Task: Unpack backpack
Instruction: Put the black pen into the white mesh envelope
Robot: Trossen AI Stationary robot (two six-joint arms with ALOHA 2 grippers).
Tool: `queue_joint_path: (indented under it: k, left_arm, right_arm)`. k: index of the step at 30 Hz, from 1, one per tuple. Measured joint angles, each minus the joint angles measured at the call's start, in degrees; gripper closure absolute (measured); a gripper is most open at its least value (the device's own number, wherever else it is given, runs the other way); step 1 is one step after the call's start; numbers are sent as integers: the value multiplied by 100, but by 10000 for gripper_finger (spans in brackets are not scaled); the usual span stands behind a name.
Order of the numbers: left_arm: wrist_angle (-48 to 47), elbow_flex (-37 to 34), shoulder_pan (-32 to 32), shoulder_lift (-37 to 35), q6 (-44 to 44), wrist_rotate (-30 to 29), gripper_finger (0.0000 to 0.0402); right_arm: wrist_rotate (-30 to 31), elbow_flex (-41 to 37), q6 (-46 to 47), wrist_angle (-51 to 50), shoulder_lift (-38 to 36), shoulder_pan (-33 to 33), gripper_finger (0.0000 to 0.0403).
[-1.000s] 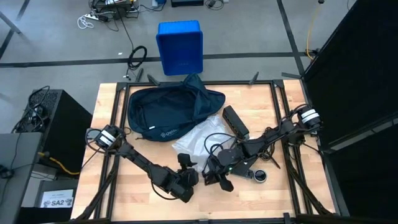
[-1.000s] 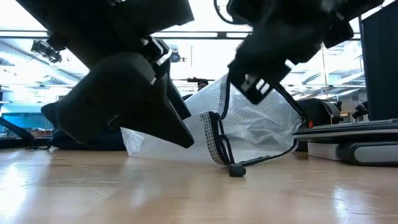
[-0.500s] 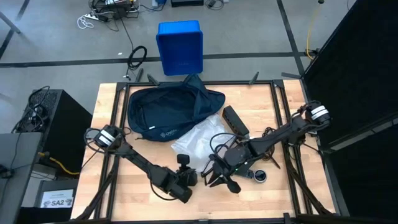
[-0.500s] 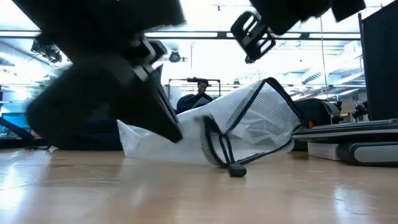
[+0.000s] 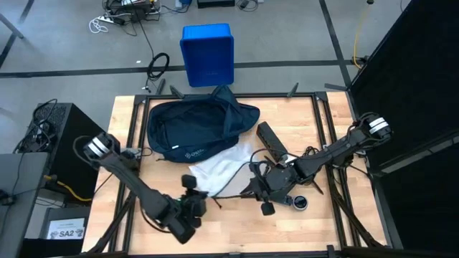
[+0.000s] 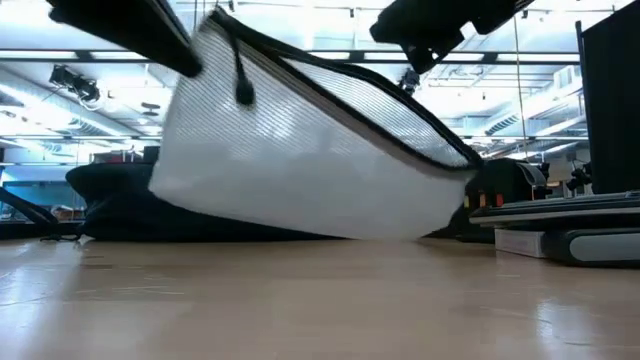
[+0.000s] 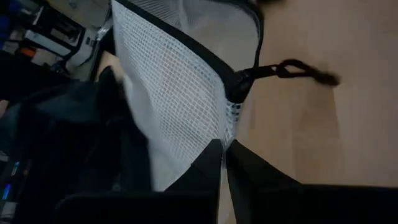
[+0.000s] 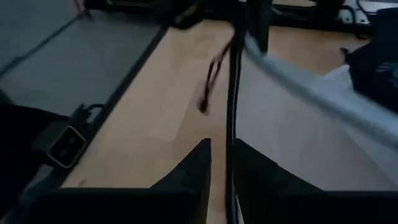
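A white mesh pouch with a black zipper edge hangs stretched between my two grippers over the table's near middle. My left gripper is shut on its left end, and my right gripper is shut on its right end. In the low view the pouch slopes down from upper left to right. A zipper pull on a cord dangles by the left end. The dark navy backpack lies on the table behind the pouch, open side toward it. My left gripper pinches the pouch's black-edged corner between its two fingers, slanting down from the near left. That end is lifted high, with the mesh taut below it. My right gripper pinches the black zipper edge at the pouch's right end, fingers slanting down from the right. This end is held about as high, with the edge drawn taut toward the other arm.
A long black case lies right of the pouch, and a small round black object sits near my right gripper. A bright blue bin stands on the floor beyond the far edge. Bare wood lies along the near edge.
My left gripper has shut on the pouch's left end, then risen and gone toward the table's left edge. My right gripper has risen and rolled with the right end. The pouch, crumpled on the table before, is now lifted and drawn out taut between them.
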Motion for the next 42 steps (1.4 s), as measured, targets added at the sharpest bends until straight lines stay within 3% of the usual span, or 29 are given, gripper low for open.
queue_joint_path:
  k: [9, 14, 20, 30, 34, 42]
  left_arm:
    - [-1130, -152, -465, -79, -1220, -76, 402]
    - [-935, -771, -718, -79, -2031, -294, 402]
    - [1122, -1752, -875, -79, -1748, -211, 402]
    - [4480, -2998, -656, -95, -621, 1095, 401]
    - [5221, -3372, -538, -314, -490, 1504, 402]
    - [5544, -4037, -429, -1431, -128, 1348, 401]
  right_arm:
    - [1472, -4, 203, -1061, 0, 2, 362]
    - [1625, -4, 208, -1104, 0, 19, 362]
    - [1625, -4, 205, -1017, 0, 17, 362]
    - [1625, -4, 209, -817, 0, 20, 362]
    - [1623, -4, 211, -803, 0, 20, 362]
    - [1619, -4, 221, -763, 0, 22, 362]
